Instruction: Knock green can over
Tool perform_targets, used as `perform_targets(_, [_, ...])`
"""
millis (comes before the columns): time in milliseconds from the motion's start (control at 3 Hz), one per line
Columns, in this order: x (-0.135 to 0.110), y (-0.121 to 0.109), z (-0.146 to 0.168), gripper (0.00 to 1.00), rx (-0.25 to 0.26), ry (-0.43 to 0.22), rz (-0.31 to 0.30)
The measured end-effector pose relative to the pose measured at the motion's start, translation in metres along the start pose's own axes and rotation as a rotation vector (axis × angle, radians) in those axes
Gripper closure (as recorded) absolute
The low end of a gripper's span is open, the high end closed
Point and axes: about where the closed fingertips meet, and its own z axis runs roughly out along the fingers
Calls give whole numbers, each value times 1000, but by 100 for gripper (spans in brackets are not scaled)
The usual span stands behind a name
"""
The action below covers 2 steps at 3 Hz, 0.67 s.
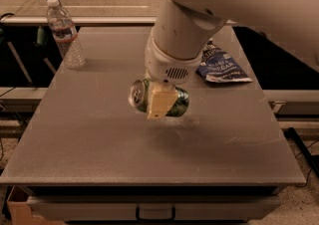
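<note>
Green can [180, 101] sideways in the hand's [160, 101] opening grip, silver top leftward, over the table's [99, 139] middle.

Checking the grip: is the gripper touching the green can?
Touching. The camera view shows the gripper with jaws opening on the can, one jaw still against its side, letting go of it sideways.
</note>
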Motion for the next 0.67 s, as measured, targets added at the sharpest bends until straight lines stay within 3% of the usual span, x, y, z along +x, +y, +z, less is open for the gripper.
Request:
perform_targets(333, [-9, -3, 8, 15, -22, -22, 26])
perform_targets(667, [-22, -3, 19, 0, -55, -56, 47])
